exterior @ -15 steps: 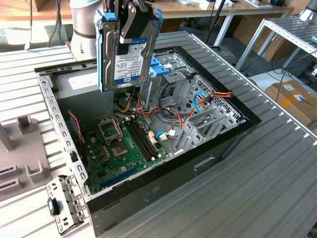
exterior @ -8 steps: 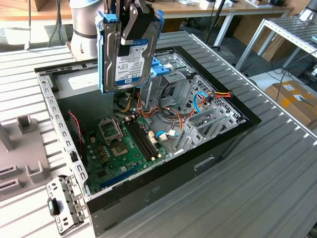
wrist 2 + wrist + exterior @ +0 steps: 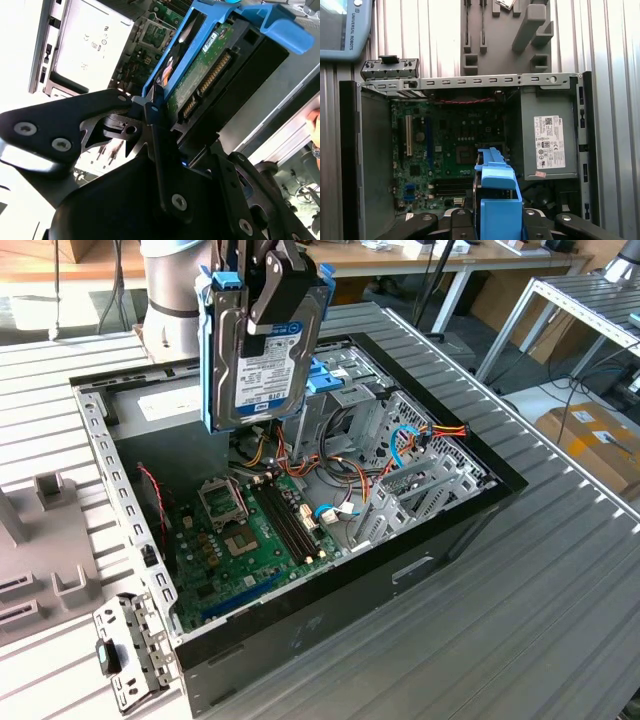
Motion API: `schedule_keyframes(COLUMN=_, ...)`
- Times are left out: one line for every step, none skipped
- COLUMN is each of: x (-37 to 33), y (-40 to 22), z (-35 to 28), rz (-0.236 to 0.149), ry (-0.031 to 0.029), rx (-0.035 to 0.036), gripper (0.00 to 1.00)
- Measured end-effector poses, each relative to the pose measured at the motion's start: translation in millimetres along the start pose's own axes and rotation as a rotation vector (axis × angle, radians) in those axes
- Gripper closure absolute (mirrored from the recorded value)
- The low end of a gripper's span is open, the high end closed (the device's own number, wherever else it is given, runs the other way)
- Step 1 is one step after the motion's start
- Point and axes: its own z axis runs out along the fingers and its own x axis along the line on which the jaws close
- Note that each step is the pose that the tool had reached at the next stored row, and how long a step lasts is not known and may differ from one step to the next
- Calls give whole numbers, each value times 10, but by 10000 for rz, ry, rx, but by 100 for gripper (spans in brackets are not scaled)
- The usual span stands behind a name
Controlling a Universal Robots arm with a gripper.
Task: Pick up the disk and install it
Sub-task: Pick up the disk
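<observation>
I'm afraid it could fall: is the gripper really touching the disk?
Touching. In the second wrist view the gripper clamps the disk from both sides; in the exterior view it hangs above the computer case.

Arm [image 3: 172,285] base stands at the surface's far edge. Pincer [image 3: 272,310] points downward (black fingers [image 3: 160,160] clamped), gripping the disk [image 3: 262,365] upright above the surface.

The exterior view looks down slantwise from high off a corner of the case [image 3: 330,630], at middling range, with the disk [image 3: 262,340] hanging at its twelve o'clock. The first wrist view faces straight down into the case from well above the board [image 3: 455,145]. The second wrist view sits hard against the disk, looking along it. All three share disk and board.
</observation>
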Motion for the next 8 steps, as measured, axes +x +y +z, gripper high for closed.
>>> schedule_keyframes(x=6, y=-1, z=0, rz=0, ry=0, rx=0, gripper=64)
schedule_keyframes(x=13, y=-1, z=1, rz=0, ry=-1, rx=0, gripper=64)
schedule_keyframes(x=19, y=-2, z=1, rz=0, ry=-1, rx=0, gripper=64)
schedule_keyframes(x=24, y=-2, z=1, rz=0, ry=-1, rx=0, gripper=64)
schedule_keyframes(x=30, y=-3, z=1, rz=0, ry=0, rx=0, gripper=64)
schedule_keyframes(x=35, y=-3, z=0, rz=0, ry=0, rx=0, gripper=64)
schedule_keyframes(x=41, y=-4, z=1, rz=0, ry=0, rx=1, gripper=64)
schedule_keyframes(x=51, y=-5, z=0, rz=0, ry=0, rx=0, gripper=64)
